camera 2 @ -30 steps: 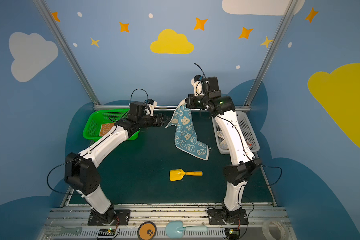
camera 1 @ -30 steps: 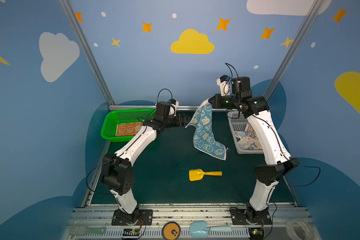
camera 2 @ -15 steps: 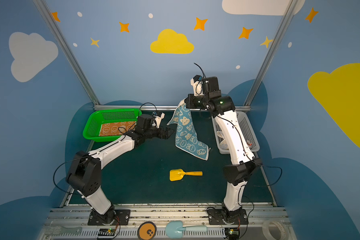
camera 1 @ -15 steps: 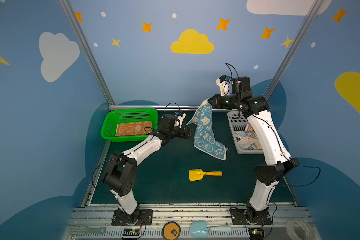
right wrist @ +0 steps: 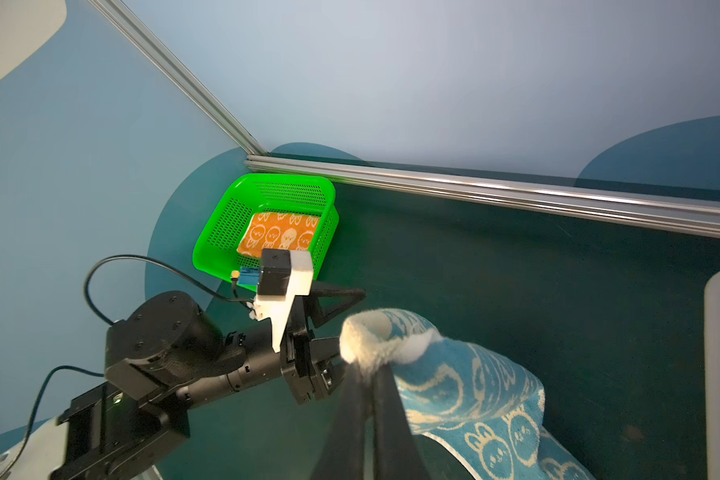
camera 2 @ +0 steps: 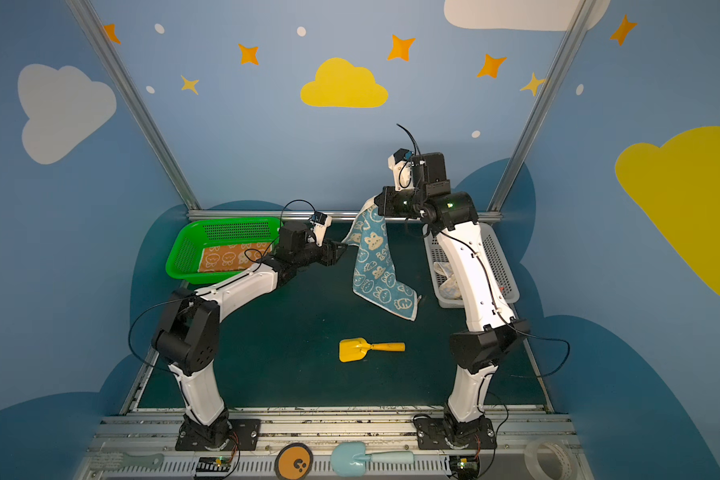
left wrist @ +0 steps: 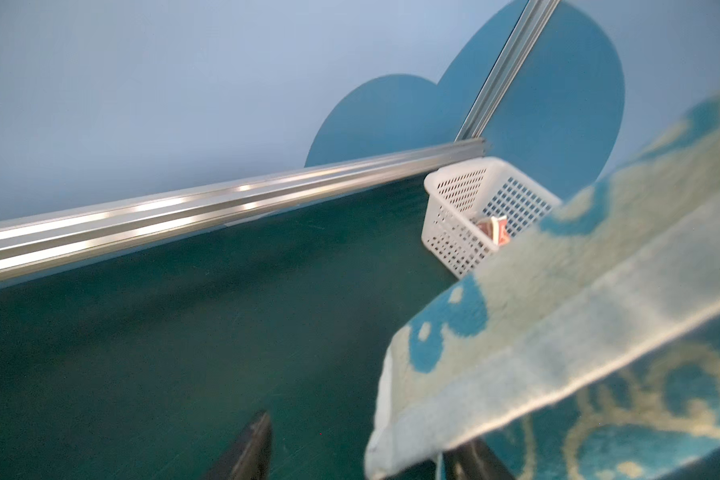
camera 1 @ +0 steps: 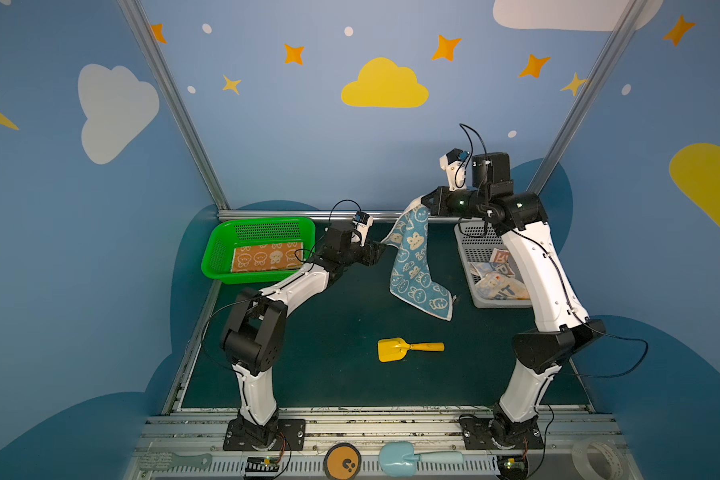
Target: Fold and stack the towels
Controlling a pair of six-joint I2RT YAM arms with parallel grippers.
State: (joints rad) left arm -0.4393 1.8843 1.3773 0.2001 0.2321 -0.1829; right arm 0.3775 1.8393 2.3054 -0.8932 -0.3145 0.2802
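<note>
Towel (camera 1: 412, 266), blue with cream bunnies, hangs over the middle of the tabletop (camera 1: 341, 316) from one corner pinched in the tightly closed right hand (camera 1: 426, 203), its long axis running steeply down, low corner angled toward the white basket (camera 1: 472, 249), apparently so the half-open left hand (camera 1: 380, 251), fingers (left wrist: 250, 451) straddling a neighbouring corner, can spread it for folding.

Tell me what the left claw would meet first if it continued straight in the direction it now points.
Most likely the blue terry towel with cream rabbit faces, hanging from the right claw. The left claw points at its near edge, jaws apart; depth is uncertain.
</note>
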